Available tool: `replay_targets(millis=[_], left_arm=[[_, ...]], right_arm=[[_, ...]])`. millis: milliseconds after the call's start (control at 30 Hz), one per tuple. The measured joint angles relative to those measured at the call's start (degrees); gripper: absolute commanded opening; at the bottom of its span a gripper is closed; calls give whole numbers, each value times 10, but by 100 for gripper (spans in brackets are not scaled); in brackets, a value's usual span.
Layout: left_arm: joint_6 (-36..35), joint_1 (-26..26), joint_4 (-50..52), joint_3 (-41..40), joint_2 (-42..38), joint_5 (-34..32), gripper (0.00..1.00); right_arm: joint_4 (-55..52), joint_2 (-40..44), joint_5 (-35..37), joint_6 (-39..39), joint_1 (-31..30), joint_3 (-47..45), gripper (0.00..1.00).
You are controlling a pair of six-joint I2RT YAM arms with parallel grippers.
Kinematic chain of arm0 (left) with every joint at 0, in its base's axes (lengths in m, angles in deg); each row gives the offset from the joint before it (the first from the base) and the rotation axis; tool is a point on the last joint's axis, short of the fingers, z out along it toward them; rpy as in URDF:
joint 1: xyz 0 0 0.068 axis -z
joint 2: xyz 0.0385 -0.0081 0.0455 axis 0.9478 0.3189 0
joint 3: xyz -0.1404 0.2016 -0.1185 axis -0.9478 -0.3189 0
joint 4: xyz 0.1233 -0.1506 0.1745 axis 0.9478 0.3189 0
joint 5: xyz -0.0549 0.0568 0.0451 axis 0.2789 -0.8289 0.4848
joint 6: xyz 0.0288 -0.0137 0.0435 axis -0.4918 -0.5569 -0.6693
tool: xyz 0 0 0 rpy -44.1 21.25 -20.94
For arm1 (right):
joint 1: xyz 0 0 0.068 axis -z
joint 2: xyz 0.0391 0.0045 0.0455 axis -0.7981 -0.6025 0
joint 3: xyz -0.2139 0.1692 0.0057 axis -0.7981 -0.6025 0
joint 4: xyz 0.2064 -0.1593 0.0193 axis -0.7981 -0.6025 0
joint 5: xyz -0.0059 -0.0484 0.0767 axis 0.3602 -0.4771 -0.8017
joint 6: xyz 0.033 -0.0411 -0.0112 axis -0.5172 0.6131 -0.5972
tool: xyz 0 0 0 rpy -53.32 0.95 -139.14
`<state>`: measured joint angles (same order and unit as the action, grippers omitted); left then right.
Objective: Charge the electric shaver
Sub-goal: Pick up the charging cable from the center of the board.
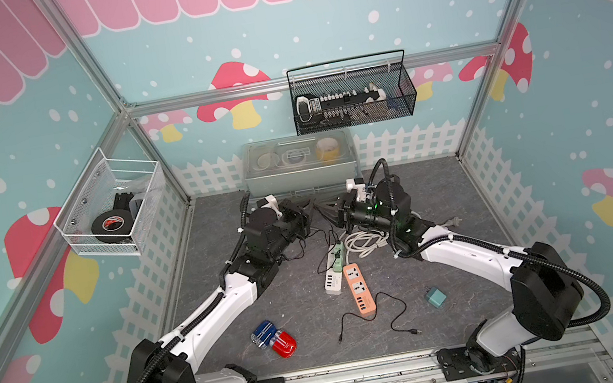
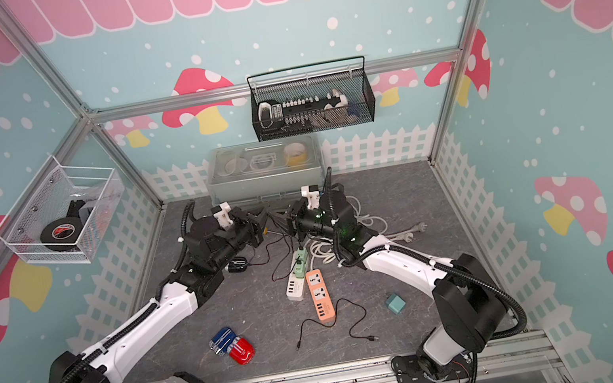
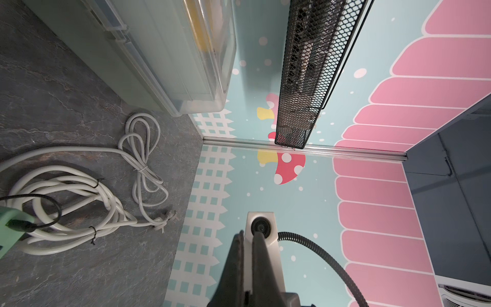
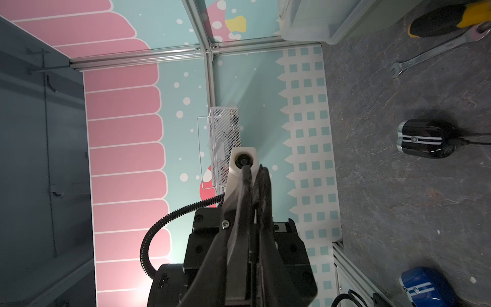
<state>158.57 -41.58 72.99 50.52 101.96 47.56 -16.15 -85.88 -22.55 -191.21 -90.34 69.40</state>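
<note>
The black electric shaver [image 4: 422,138] lies on the grey table with a thin black cable in its end; in a top view the shaver [image 2: 239,262] peeks out beside my left arm. The cable runs to the green-and-white power strip [image 1: 334,271], where a black plug [image 1: 335,255] sits. My left gripper [image 1: 309,208] [image 3: 249,234] and right gripper [image 1: 326,209] [image 4: 254,167] hover tip to tip above the back of the table, well above the shaver. The left is shut, the right still slightly open, and both hold nothing.
An orange power strip [image 1: 360,290], coiled white cords [image 1: 363,242], a loose black cable [image 1: 395,318], a teal adapter [image 1: 436,297] and blue [image 1: 263,331] and red [image 1: 284,342] shavers lie about. A clear box [image 1: 298,162] stands at the back; a wrench [image 4: 430,54] lies nearby.
</note>
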Motion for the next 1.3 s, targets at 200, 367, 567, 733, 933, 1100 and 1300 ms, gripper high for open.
replay_targets(millis=[200,367,567,733,933,1100,1300], left_arm=[[0,0,-2,-2,0,-5,0],[0,0,-6,-3,0,-6,0],[-4,-2,8,-10,-5,3,3],[-6,-19,31,-10,-9,56,10],[-7,-38,38,-10,-9,117,6],[-8,-45,39,-10,-7,147,0],[-8,-47,38,-10,-4,159,0]], right_arm=[[1,-3,3,-5,-2,0,10],[0,-4,7,-10,-2,0,0],[-25,-4,-10,-5,0,2,0],[-56,-4,-52,5,13,10,0],[-87,-7,-98,13,26,27,0],[-94,-7,-118,17,34,27,0],[-100,-8,-130,18,39,27,2]])
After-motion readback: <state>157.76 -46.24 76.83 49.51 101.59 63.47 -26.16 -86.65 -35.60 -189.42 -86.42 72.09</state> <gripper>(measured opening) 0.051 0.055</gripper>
